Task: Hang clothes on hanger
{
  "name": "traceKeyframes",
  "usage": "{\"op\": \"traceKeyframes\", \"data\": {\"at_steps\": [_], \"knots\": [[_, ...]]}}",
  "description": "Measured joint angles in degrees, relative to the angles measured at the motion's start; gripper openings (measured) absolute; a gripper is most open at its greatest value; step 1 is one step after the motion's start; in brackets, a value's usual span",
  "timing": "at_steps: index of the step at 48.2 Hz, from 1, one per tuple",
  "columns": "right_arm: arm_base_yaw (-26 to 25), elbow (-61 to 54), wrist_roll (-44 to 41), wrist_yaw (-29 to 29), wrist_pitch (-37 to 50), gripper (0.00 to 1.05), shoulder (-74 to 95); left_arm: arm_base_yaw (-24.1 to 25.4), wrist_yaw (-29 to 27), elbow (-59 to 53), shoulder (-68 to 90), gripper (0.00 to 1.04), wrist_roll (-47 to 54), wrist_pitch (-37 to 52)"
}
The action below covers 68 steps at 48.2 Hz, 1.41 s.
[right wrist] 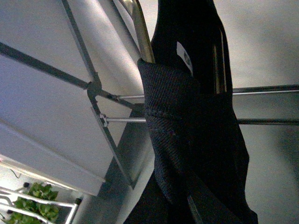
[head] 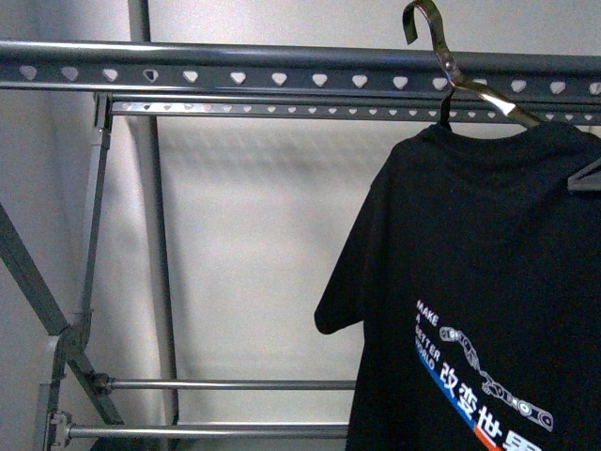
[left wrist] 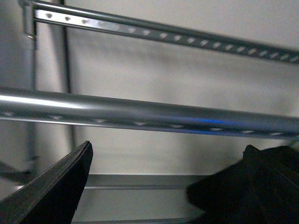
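T-shirt (head: 488, 282) sits on a wire hanger (head: 488, 99), hook held above the rack (head: 235, 70) top rail, likely to drop over it. Left gripper (left wrist: 168, 158) wide, empty; right gripper: holding the shirt on its hanger.

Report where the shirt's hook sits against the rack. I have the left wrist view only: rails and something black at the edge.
Observer: In the front view, the metal hook stands above the rack's front rail, not seated on it.
Operator: Confirm the shirt is on its hanger.
Observer: Yes. The black T-shirt hangs from that wire hanger, print facing the camera.
Operator: Check the right wrist view.
Observer: It shows a white label on the shirt, beside a metal hanger arm.
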Motion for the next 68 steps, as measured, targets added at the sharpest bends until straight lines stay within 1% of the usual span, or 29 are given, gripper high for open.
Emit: {"op": "traceKeyframes", "data": {"at_steps": [1, 2, 3, 5, 6, 9, 10, 13, 15, 18, 24, 26, 33, 39, 46, 53, 56, 57, 60, 62, 64, 66, 67, 68], "knots": [[0.0, 0.6, 0.7, 0.2, 0.0, 0.03, 0.4, -0.1, -0.9, -2.7, -2.0, 0.95, -0.2, 1.9], [0.2, 1.8, 2.2, 0.9, 0.1, 0.03, 1.2, -0.3, -3.6, -7.9, -5.5, 0.90, 0.3, 4.9], [0.3, 2.5, 3.0, 1.2, 0.3, 0.03, 1.7, -0.4, -4.9, -12.1, -8.5, 0.86, 1.2, 7.3], [0.7, 3.9, 5.5, 1.2, 0.9, 0.03, 2.8, -0.6, -6.1, -22.8, -15.9, 0.77, 3.7, 13.7], [0.7, 4.2, 6.3, 1.2, 0.9, 0.03, 3.1, -0.6, -6.1, -25.0, -17.3, 0.76, 4.0, 14.9], [1.0, 6.2, 9.0, 1.9, 1.1, 0.03, 4.7, -0.7, -6.3, -36.9, -25.3, 0.65, 5.9, 20.9], [1.0, 6.9, 9.5, 2.2, 1.1, 0.03, 4.9, -0.7, -6.3, -38.6, -26.3, 0.63, 6.2, 21.7], [1.4, 9.7, 12.1, 3.7, 0.7, 0.03, 6.5, -0.8, -6.3, -48.7, -31.7, 0.52, 7.2, 26.1], [1.8, 12.1, 14.0, 4.7, 0.2, 0.03, 7.8, -0.9, -6.3, -57.4, -34.8, 0.42, 7.7, 29.6], [2.5, 15.9, 15.6, 5.7, -1.3, 0.03, 9.8, -1.0, -6.3, -67.5, -36.3, 0.27, 8.1, 33.0], [3.0, 20.3, 17.4, 7.3, -3.2, 0.03, 13.6, -1.0, -6.4, -77.9, -38.7, 0.08, 8.3, 36.7], [3.0, 21.3, 17.8, 7.7, -3.6, 0.03, 14.7, -1.0, -6.4, -79.9, -40.0, 0.03, 8.4, 37.7], [2.8, 24.0, 19.1, 9.6, -4.2, 0.03, 18.5, -1.0, -6.4, -87.9, -46.7, 0.04, 8.5, 41.9], [2.0, 24.2, 20.0, 10.6, -2.9, 0.03, 21.3, -1.0, -6.4, -94.8, -50.3, 0.04, 8.6, 43.5], [1.7, 22.6, 20.3, 10.1, -0.2, 0.03, 22.5, -1.0, -6.4, -98.7, -53.7, 0.04, 8.6, 44.1], [1.7, 18.1, 19.4, 9.7, 5.3, 0.04, 22.2, -1.0, -6.4, -101.8, -57.0, 0.04, 8.6, 44.2], [2.3, 13.8, 16.2, 12.5, 10.5, 0.15, 20.9, -1.0, -6.4, -103.1, -58.5, 0.04, 8.6, 44.1], [2.4, 13.4, 15.9, 12.8, 10.9, 0.15, 20.7, -1.0, -6.4, -103.3, -58.8, 0.04, 8.6, 44.1], [3.3, 7.9, 11.7, 16.6, 17.7, 0.26, 18.1, -1.0, -6.4, -104.4, -60.2, 0.04, 8.6, 43.7], [4.0, 3.8, 8.9, 19.6, 22.9, 0.33, 15.6, -1.0, -6.4, -105.1, -61.3, 0.04, 8.6, 43.3], [5.0, -3.1, 4.9, 24.5, 31.3, 0.44, 10.3, -1.0, -6.4, -106.0, -62.9, 0.04, 8.7, 42.6], [5.9, -8.1, 1.6, 27.2, 36.8, 0.50, 6.0, -1.0, -6.4, -106.7, -64.0, 0.04, 8.7, 42.2], [6.1, -9.4, 1.0, 27.7, 38.1, 0.52, 4.8, -1.0, -6.4, -106.8, -64.3, 0.04, 8.7, 42.0], [7.1, -13.8, -1.4, 29.6, 42.3, 0.58, 0.5, -1.0, -6.4, -107.3, -65.1, 0.04, 8.7, 41.6]]}}
